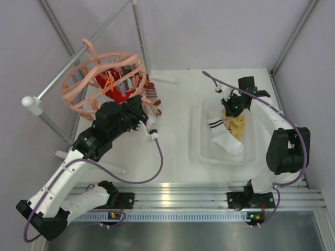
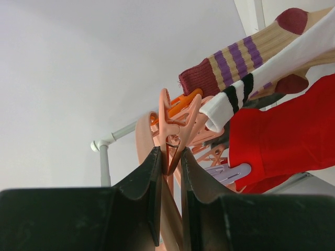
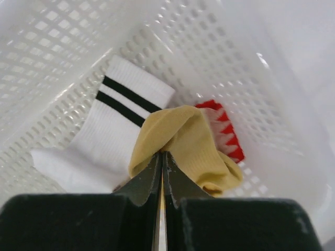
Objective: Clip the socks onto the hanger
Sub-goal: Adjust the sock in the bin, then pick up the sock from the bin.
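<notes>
Fabric of the mustard sock (image 3: 183, 141) is looking soft, light and limp, so it is probably going to sag and fold when lifted; the cuff edge is seeming to me the better place to hold it for clipping. The right gripper (image 3: 161, 156) is pressing its fingers together on a fold of this sock inside the white basket (image 3: 63, 42), beside the white striped sock (image 3: 104, 125). The left gripper (image 2: 170, 157) is pinching a peach clip (image 2: 175, 123) of the hanger (image 1: 67, 91), where a red sock (image 2: 282, 130) is hanging.
</notes>
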Controlling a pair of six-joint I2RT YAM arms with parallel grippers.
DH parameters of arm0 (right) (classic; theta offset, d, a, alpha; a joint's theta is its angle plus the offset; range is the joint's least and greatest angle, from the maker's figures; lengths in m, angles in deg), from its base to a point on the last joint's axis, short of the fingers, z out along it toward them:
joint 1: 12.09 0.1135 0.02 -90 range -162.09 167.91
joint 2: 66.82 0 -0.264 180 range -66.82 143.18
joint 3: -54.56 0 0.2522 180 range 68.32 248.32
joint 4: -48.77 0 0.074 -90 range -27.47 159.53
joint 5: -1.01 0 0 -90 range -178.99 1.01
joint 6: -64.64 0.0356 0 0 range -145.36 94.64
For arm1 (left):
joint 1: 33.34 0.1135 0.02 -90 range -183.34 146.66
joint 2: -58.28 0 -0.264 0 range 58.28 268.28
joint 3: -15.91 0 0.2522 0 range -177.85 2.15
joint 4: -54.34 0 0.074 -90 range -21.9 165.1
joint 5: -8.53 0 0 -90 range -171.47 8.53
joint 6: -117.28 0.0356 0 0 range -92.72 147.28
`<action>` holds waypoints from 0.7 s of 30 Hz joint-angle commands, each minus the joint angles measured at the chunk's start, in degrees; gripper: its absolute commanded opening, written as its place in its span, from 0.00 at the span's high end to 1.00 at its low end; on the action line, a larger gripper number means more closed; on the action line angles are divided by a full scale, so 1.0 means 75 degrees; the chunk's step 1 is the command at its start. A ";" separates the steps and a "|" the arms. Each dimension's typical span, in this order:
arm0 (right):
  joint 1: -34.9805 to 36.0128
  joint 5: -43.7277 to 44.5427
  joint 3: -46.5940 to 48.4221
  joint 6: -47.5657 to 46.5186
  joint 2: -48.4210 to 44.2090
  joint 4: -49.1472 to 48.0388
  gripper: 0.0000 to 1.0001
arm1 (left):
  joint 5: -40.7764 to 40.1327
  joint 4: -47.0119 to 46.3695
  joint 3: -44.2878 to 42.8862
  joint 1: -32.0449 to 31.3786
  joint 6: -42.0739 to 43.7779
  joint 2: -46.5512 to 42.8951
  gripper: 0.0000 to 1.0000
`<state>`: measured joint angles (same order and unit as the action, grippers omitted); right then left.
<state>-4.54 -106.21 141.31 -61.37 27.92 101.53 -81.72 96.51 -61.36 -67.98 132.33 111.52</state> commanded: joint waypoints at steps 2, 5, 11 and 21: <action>-0.0596 0.0172 0.0416 -0.0400 -0.0433 0.0295 1.00 | 0.0315 -0.0412 0.0042 -0.0023 -0.0226 -0.0102 1.00; -0.0948 0.0570 0.0253 -0.0659 -0.0094 0.0284 1.00 | 0.0350 -0.0447 0.0042 -0.0023 -0.0249 -0.0078 1.00; -0.0925 0.0821 0.0381 -0.0182 0.0270 0.0237 0.72 | 0.0338 -0.0471 0.0088 -0.0023 -0.0308 -0.0055 1.00; 0.0515 0.0772 0.0112 0.1612 -0.0422 0.0003 0.61 | 0.0279 -0.0412 0.0112 -0.0023 -0.0414 -0.0125 1.00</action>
<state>-4.02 -100.63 142.86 -55.86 27.28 102.58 -81.33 95.48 -60.83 -67.98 131.43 111.39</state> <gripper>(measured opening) 0.394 0.197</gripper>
